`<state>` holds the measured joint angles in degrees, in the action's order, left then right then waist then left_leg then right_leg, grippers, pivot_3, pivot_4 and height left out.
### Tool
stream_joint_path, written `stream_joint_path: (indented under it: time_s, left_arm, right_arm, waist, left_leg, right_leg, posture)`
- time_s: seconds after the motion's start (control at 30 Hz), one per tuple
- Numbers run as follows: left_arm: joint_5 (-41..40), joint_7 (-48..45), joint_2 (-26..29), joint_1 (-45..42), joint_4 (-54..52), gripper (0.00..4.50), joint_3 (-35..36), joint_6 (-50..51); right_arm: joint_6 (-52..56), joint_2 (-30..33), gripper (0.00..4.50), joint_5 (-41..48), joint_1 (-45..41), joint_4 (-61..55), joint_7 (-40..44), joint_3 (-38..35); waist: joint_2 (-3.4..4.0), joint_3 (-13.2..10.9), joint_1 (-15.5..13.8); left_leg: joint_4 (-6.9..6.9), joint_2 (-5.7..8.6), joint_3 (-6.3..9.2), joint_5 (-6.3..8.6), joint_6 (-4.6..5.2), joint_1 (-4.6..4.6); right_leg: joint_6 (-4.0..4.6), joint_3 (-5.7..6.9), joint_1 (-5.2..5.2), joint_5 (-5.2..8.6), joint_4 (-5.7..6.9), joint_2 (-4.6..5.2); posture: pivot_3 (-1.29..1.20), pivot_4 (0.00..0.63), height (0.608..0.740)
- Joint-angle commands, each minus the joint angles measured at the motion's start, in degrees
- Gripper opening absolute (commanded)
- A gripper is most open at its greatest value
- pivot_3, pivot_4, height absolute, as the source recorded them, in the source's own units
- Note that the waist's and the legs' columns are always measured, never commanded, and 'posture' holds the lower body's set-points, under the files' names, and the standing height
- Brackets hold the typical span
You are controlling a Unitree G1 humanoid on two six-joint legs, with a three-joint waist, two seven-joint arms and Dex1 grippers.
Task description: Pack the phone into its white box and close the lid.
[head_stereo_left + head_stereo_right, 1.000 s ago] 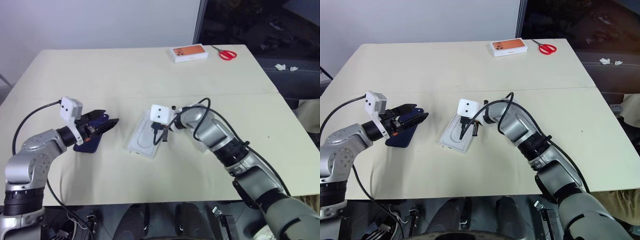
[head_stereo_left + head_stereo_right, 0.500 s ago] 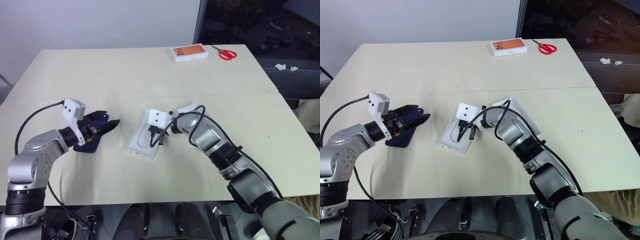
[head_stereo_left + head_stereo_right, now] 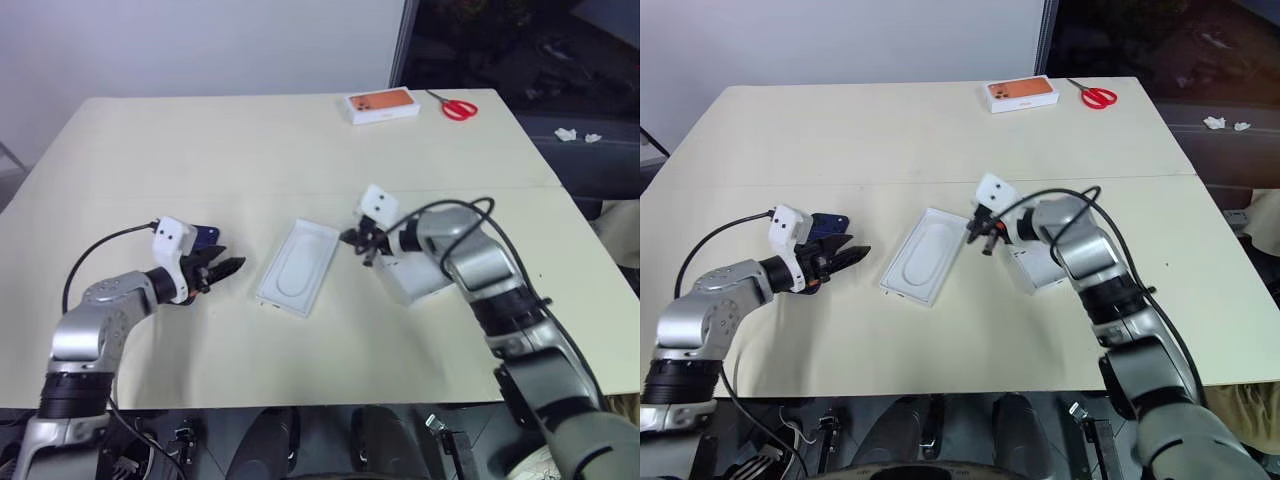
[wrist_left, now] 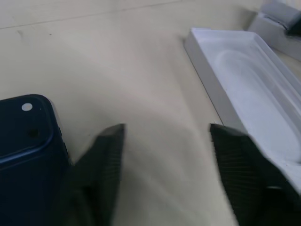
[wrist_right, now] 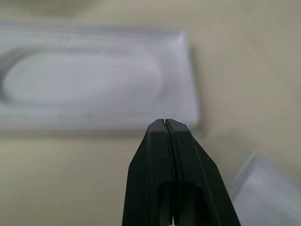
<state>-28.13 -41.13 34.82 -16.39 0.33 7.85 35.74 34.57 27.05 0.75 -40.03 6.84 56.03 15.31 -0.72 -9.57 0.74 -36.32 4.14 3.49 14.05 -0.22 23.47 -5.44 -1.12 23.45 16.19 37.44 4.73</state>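
On the table [image 3: 300, 140], reaching for the white insert: left gripper [image 4: 167, 136] half open, empty; right gripper [image 5: 165, 123] shut, empty; next, pushing the insert straight from both sides.

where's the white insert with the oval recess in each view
Left eye view: white insert at table centre, between the two grippers.
Right eye view: same spot, a little left of centre.
Left wrist view: upper right, beyond the open fingers.
Right wrist view: across the upper part, behind the shut fingertips.
Shared landmark: its oval recess.
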Motion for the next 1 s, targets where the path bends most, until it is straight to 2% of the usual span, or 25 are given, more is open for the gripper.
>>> stream_joint_path:
  time_s: [0.03, 0.07, 0.1, 0.4, 0.57, 0.7, 1.0]
  left_arm:
    - [3.07, 0.62, -0.27, -1.72, 1.61, 1.02, -1.42, -2.61]
    - [4.43, 0.56, -0.49, -1.72, 1.51, 0.40, -2.81, -3.41]
    - [4.81, 0.29, -1.02, -1.85, 1.51, 0.06, -3.79, -3.27]
    - [8.35, -0.60, -3.70, -4.67, 4.36, 0.06, -9.76, -1.66]
    - [8.64, -3.38, -4.67, -5.51, 3.14, 0.06, -14.65, 2.42]
    - [9.85, -4.19, -6.04, -7.00, 3.49, 0.06, -17.21, 3.66]
    - [10.34, -3.09, -8.01, -7.28, 2.29, 0.06, -16.19, 4.87]
  right_arm:
    - [0.91, 2.36, 0.00, 1.57, 0.83, -5.31, 0.41, -1.75]
    - [0.92, 3.36, 0.00, 1.29, 1.57, -5.99, 0.65, -1.28]
    - [0.56, 4.27, 0.00, 0.84, 2.29, -6.49, 0.81, -0.65]
    - [-2.87, 4.84, 0.00, -3.00, 3.69, -5.63, -1.51, 4.32]
    - [-5.58, 2.54, 0.00, -4.89, 2.90, -3.03, -3.15, 7.00]
    - [-7.73, -0.59, 0.00, -6.15, -0.83, 1.87, -4.79, 7.45]
    - [-11.62, -4.55, 0.00, -7.60, -4.54, 9.54, -6.13, 7.64]
  waist:
    - [0.00, 0.00, 0.26]
    - [0.00, 0.00, 0.29]
    - [0.00, 0.00, 0.22]
    - [0.00, 0.01, -0.09]
    - [-0.01, 0.04, -0.13]
    - [0.00, 0.07, -0.09]
    - [-0.01, 0.08, -0.14]
  left_leg:
    - [0.00, 0.00, -0.01, 0.00, 0.00, 0.00]
    - [0.00, 0.00, -0.02, 0.00, 0.00, 0.00]
    - [0.00, 0.00, -0.02, 0.00, 0.00, 0.00]
    - [-0.02, 0.00, -0.01, -0.03, -0.03, 0.00]
    - [-0.08, 0.02, 0.01, -0.04, -0.05, -0.01]
    - [-0.08, 0.02, 0.01, -0.08, -0.11, -0.13]
    - [-0.14, 0.06, 0.03, -0.16, -0.25, -0.12]
  right_leg:
    - [0.00, 0.00, 0.00, 0.00, 0.00, 0.00]
    - [0.00, -0.02, 0.01, 0.00, 0.01, -0.01]
    - [0.00, -0.02, 0.02, 0.00, 0.01, -0.01]
    - [0.00, 0.00, -0.02, 0.00, 0.01, 0.00]
    - [0.00, 0.04, -0.08, 0.00, 0.01, 0.01]
    - [0.00, 0.04, -0.20, 0.00, 0.01, -0.01]
    - [0.00, 0.06, -0.25, 0.00, 0.01, 0.00]
  posture:
    - [0.00, 0.150, 0.740]
    - [0.00, 0.150, 0.740]
    - [0.00, 0.150, 0.740]
    - [0.00, 0.150, 0.740]
    - [0.00, 0.150, 0.740]
    - [0.00, 0.150, 0.740]
    - [0.00, 0.150, 0.740]
